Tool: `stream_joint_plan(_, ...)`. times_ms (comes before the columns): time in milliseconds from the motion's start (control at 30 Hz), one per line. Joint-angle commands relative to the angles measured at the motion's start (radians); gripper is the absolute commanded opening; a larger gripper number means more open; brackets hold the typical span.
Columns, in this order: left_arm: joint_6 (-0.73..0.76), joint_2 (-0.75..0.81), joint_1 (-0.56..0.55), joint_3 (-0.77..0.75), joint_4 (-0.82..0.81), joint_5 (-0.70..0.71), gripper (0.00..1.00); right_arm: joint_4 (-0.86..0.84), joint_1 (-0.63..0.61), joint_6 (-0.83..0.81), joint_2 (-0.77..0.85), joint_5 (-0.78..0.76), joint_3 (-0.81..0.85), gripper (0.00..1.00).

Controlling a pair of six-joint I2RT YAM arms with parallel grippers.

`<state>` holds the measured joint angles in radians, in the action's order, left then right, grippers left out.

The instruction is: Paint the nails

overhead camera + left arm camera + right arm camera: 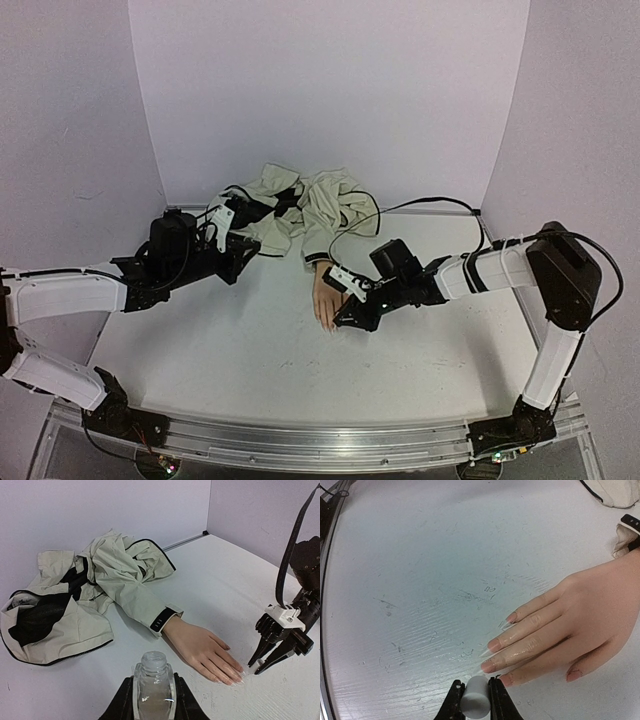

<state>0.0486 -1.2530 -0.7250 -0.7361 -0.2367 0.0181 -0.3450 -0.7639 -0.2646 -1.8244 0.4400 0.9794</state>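
Lavender walls, white tabletop point(250, 360). Cream jacket point(300, 215) heaped at back; its sleeve ends in mannequin hand point(570, 625), palm down mid-tabletop, fingers toward near edge. L tool point(153, 690) clenched on open clear bottle point(152, 680), upright, apart from hand. R tool point(474, 690) clenched on white cap point(475, 700), just beside the nails point(495, 644). Nails look pinkish, fingers glossy; can't tell which are coated. Judged: painting underway, bottle not yet recapped.

Peach mannequin hand point(200, 647), its nails point(493, 643) showing glossy pinkish-brown, is lying on the scuffed white table point(250, 360). Toward the far edge, the cream jacket point(115, 575) is showing black lining. My black left claw point(153, 700) is gripping a clear bottle point(152, 680), my black right claw point(474, 702) a white cylinder point(476, 691).
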Motion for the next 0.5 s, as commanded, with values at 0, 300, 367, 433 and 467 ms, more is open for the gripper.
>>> stream_joint_plan(0,0.003,0.007,0.008,-0.026,-0.072,-0.014,0.0,-0.025,0.0,-0.001,0.001,0.017,0.036,0.0)
stream_joint_plan(300,-0.003,0.005,0.01,-0.024,-0.073,-0.015,0.0,-0.037,0.0,0.007,-0.004,0.015,0.038,0.0)
stream_joint_plan(367,-0.003,0.005,0.011,-0.025,-0.073,-0.015,0.0,-0.037,0.0,0.008,-0.006,0.016,0.039,0.0)
stream_joint_plan(433,-0.002,0.005,0.012,-0.024,-0.073,-0.042,0.0,-0.037,-0.001,0.01,-0.012,0.016,0.042,0.0)
stream_joint_plan(467,-0.003,0.006,0.012,-0.025,-0.073,-0.045,0.0,-0.036,0.0,0.01,-0.013,0.013,0.043,0.0)
